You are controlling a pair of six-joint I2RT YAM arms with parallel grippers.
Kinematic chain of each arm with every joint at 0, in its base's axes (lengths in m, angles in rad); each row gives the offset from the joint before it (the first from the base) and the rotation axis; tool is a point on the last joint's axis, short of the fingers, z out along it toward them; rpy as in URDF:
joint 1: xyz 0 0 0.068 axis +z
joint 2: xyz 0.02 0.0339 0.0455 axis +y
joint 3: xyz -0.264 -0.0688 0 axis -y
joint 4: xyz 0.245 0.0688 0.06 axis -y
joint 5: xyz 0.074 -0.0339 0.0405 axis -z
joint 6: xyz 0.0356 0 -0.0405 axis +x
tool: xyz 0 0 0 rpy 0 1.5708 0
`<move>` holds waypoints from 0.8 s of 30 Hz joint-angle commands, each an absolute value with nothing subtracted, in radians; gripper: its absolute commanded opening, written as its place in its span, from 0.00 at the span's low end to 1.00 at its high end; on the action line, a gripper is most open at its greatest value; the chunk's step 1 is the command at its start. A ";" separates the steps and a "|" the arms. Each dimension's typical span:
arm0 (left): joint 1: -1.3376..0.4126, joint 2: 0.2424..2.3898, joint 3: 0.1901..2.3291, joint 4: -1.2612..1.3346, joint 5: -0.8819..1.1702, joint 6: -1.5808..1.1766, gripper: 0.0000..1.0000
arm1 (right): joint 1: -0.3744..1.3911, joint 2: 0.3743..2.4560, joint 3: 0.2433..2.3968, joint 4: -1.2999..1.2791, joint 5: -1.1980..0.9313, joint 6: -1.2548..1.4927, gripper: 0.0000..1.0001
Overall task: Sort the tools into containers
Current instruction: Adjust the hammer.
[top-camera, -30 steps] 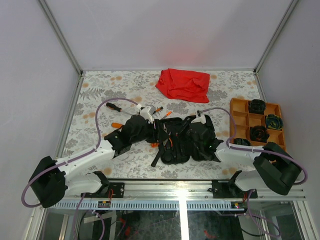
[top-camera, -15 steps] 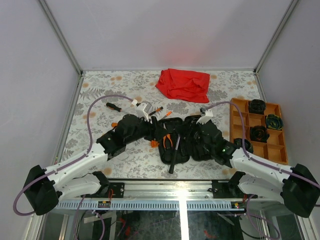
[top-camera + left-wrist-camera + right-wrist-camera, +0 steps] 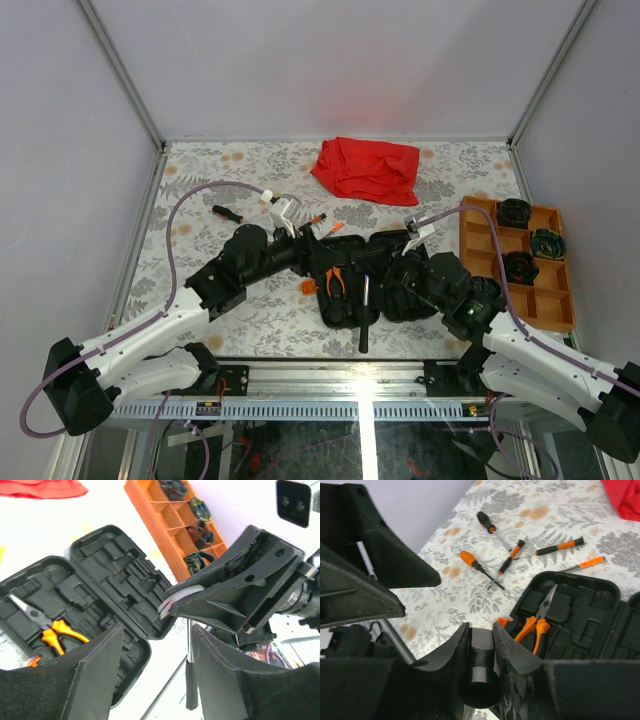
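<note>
The black tool case [image 3: 345, 300] lies open at the table's middle, with orange-handled pliers [image 3: 337, 280] in its left half. My right gripper [image 3: 378, 275] is shut on the steel head of a hammer [image 3: 363, 318], and the black handle hangs toward the near edge. In the right wrist view the hammer head [image 3: 481, 672] sits clamped between the fingers of the right gripper [image 3: 481, 630]. My left gripper [image 3: 305, 255] is open and empty over the case's left side. Its wrist view shows the case [image 3: 100, 590], the pliers [image 3: 50, 627] and the hammer handle [image 3: 191, 680]. The orange tray [image 3: 480, 235] stands at the right.
Several screwdrivers lie loose left of the case: one [image 3: 487, 524] far left, one [image 3: 475, 565] nearer, others [image 3: 560, 546] beyond the case. A red cloth [image 3: 365, 168] lies at the back. The tray's compartments hold dark coiled items [image 3: 517, 265].
My right arm has risen and moved slightly right, carrying the hammer, whose handle went from slanted left to pointing straight at the near edge. My left arm has risen higher over the case.
</note>
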State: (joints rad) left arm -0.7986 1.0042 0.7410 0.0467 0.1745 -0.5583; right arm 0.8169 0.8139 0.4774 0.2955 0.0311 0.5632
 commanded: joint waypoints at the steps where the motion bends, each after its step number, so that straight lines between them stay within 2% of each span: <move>1: -0.805 0.972 0.777 0.191 0.315 -0.484 0.56 | 0.813 0.751 0.522 0.398 -0.096 0.530 0.01; 9: -0.804 0.949 0.764 0.255 0.472 -0.470 0.56 | 0.813 0.705 0.568 0.460 -0.124 0.577 0.00; 24: -0.806 0.978 0.747 0.463 0.602 -0.587 0.57 | 0.813 0.819 0.624 0.791 -0.151 0.802 0.00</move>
State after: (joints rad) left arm -0.7990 0.9726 0.7410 0.3401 0.5503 -0.5533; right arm 0.8169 0.8078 0.5579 0.5762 -0.1200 0.7109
